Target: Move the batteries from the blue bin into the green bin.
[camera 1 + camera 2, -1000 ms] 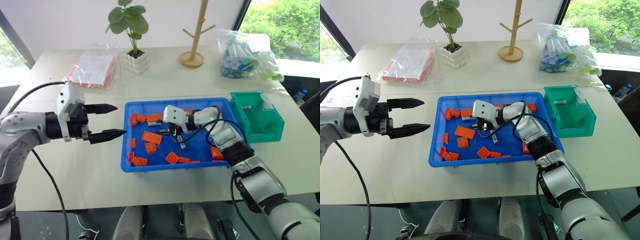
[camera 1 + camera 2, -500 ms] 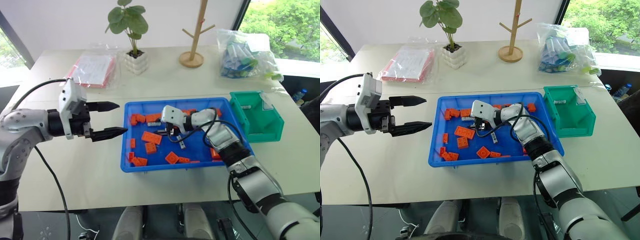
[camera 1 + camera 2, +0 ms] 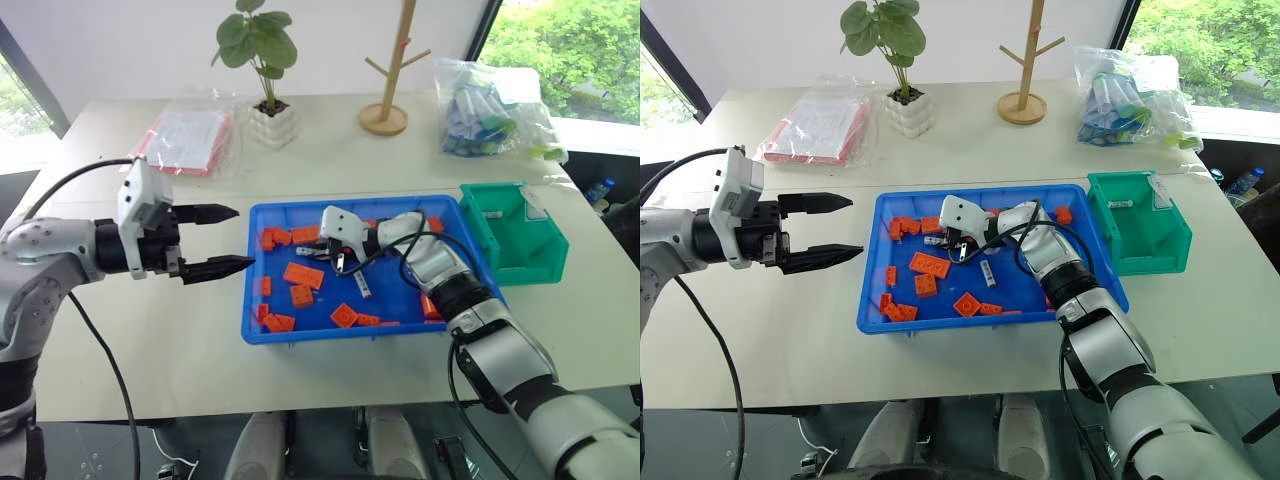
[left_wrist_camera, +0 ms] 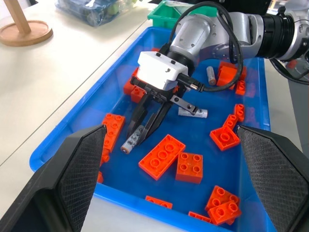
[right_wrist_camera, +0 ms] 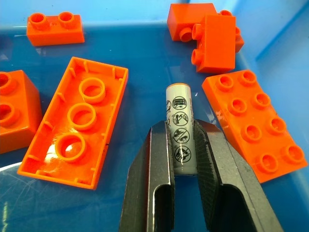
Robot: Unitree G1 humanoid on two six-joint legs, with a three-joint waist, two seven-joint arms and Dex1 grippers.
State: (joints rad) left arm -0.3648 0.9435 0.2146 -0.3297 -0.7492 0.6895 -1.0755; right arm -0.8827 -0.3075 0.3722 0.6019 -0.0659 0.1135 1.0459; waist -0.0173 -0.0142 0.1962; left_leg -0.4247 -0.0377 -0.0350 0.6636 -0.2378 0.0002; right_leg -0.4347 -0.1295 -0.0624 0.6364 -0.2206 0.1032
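So your right gripper (image 5: 183, 159) is squeezed shut on a battery (image 5: 180, 128) down in the blue bin (image 3: 1035, 296), among the orange bricks (image 5: 72, 121). I think the battery is small, light, hard and smooth, so it can roll or slip. You have it near one end; a hold nearer its middle looks safer. Two more batteries (image 4: 192, 112) lie close by. Your left gripper (image 3: 215, 240) hangs wide open and empty over the tabletop (image 3: 150, 330). The green bin (image 3: 1140, 235) sits just beside the blue bin.
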